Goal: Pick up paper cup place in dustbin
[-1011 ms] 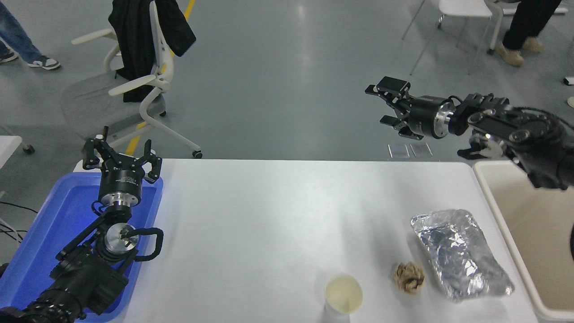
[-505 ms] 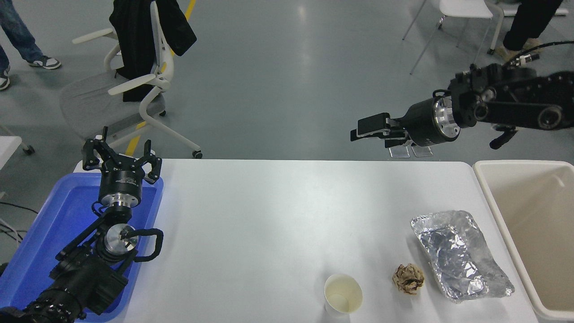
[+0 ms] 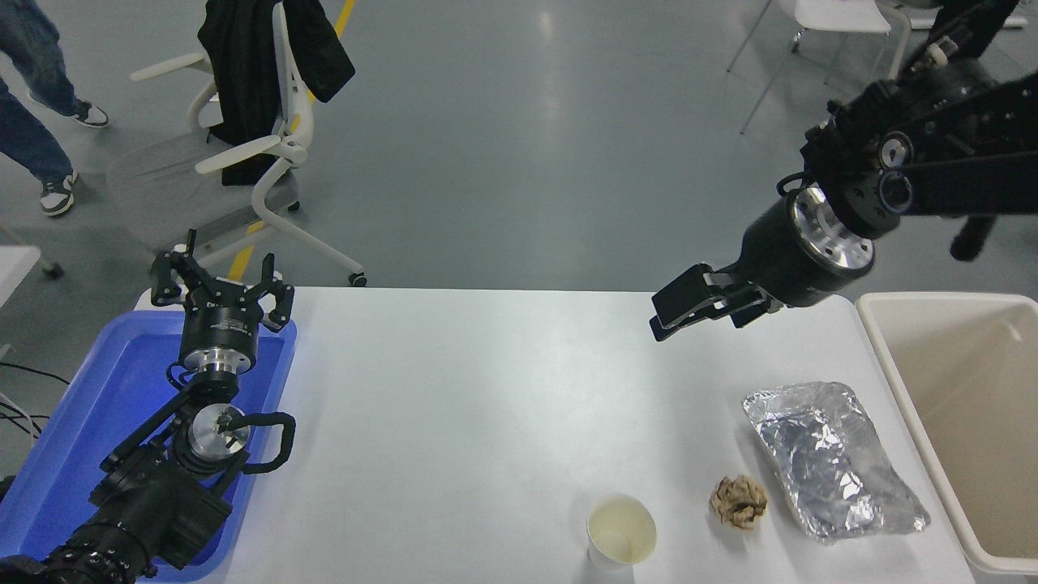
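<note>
Paper cup upright at the white counter's near edge, beside a crumpled brown paper ball, dustbin at the right, right claw aloft, fingers apart, left claw spread wide over the blue tray.

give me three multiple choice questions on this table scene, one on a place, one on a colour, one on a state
1. Where does the paper cup stand?
A. inside the dustbin
B. on the table near its front edge
C. in the blue tray

2. What colour is the tray under the left arm?
A. blue
B. red
C. green

3. What is the right end effector holding?
A. the foil bag
B. the paper ball
C. nothing

Answers:
1 B, the cup stands upright on the white table, left of the crumpled paper ball.
2 A, its rim and floor are blue.
3 C, it hangs above the table's far side, apart from everything.
</note>
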`<state>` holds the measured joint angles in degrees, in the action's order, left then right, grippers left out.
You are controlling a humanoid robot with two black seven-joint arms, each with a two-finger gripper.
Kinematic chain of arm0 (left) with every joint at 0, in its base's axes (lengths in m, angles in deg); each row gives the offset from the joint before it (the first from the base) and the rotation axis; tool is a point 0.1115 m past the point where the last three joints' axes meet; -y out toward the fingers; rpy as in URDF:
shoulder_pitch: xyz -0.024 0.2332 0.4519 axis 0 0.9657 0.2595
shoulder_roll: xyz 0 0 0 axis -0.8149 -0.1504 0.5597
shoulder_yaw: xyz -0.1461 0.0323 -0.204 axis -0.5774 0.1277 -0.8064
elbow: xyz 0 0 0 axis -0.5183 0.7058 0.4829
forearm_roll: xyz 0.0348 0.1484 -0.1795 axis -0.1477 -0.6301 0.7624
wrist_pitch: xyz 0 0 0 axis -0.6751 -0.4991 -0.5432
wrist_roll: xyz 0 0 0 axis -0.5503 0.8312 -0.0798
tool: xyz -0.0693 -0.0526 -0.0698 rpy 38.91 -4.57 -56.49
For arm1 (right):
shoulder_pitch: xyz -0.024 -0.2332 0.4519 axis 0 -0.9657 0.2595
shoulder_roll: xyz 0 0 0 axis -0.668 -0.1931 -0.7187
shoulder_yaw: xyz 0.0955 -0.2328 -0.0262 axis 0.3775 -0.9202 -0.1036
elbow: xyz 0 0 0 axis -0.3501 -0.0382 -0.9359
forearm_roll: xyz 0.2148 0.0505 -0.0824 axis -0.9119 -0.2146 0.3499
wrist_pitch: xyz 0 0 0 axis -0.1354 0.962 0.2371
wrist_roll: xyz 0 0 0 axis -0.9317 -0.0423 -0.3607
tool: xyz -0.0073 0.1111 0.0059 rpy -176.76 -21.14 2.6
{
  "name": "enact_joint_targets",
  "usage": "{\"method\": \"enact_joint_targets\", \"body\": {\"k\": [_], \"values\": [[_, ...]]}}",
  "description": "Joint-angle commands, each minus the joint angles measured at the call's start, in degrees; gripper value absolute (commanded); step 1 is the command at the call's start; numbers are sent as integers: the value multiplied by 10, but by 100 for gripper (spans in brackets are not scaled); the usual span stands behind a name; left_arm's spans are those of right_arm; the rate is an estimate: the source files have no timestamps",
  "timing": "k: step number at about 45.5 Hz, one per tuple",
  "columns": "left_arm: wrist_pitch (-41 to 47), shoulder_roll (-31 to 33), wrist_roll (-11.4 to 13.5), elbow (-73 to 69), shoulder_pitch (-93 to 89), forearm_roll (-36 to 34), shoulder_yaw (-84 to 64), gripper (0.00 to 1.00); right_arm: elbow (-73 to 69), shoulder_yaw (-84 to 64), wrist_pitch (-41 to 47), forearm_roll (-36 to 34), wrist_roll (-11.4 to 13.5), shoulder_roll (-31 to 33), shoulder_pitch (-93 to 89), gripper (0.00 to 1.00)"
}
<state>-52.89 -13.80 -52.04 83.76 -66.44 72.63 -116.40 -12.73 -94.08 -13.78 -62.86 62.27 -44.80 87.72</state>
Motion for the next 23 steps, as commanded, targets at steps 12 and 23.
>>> {"method": "enact_joint_targets", "body": {"k": [12, 23], "values": [[0, 0, 0, 0, 0, 0, -1, 99, -56, -52, 42, -197, 6, -78, 49, 100], [0, 0, 0, 0, 1, 0, -1, 99, -55, -55, -29, -193, 7, -121, -33, 100]]}}
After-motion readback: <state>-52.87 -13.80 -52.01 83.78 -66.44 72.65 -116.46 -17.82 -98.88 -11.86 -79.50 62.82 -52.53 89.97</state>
